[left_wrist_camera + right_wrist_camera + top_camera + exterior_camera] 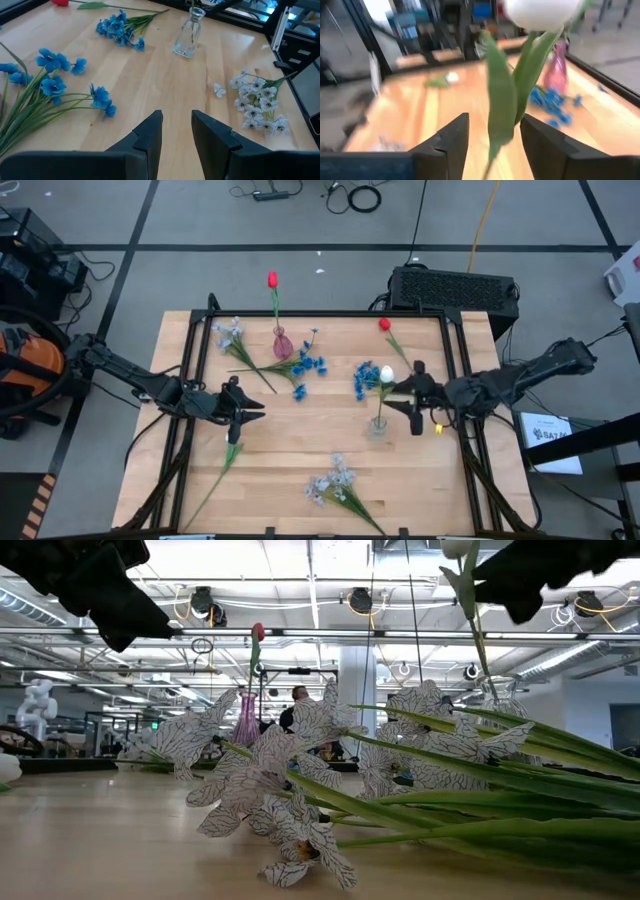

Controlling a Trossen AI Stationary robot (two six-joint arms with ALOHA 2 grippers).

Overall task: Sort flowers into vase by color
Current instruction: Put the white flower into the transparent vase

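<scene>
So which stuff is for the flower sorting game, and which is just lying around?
For the job:
- pink vase holding a red tulip
- clear vase holding a white tulip
- blue sprays
- pale sprays

Just lying about:
- black box behind the table
- cables on the floor

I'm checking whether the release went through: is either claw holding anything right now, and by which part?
Nothing is held. The right claw stands open around the white tulip stem in the clear vase; the left claw is empty.
</scene>
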